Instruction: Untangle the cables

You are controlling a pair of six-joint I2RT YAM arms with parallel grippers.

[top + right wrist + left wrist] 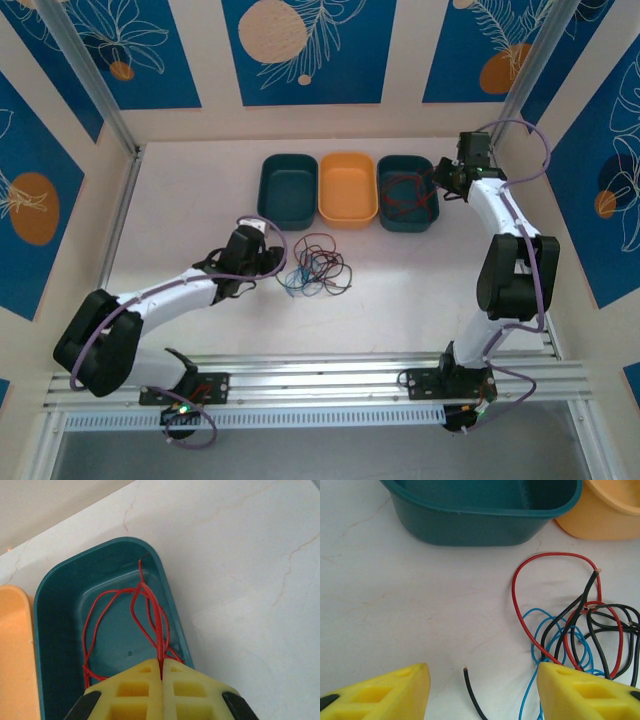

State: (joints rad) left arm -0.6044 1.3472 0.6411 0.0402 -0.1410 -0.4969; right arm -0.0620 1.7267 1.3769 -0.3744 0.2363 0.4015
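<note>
1. From above, my left gripper point(270, 262) sat low over the table point(190, 200), with the tangle point(318, 268) of red, blue and dark cables just beyond its tips. My right gripper point(440, 185) hung at the outer edge of the right teal bin point(407, 226), and a red cable point(405, 190) lay inside it. The orange bin point(348, 185) and left teal bin point(288, 185) stood beside that one.
2. At my left wrist, the left gripper point(480, 695) was spread wide. A loose black end point(471, 690) lay between the fingers, touching neither. The tangle point(580, 625) was ahead to the right, its loops reaching the right finger point(585, 692). The left teal bin point(470, 525) stood straight ahead and the orange bin point(610, 510) ahead-right.
3. At my right wrist, the right gripper point(161, 672) was pressed together, pinching the red cable point(159, 640). Its loops trailed ahead into the right teal bin point(50, 630). The orange bin point(12, 655) was to the left.
</note>
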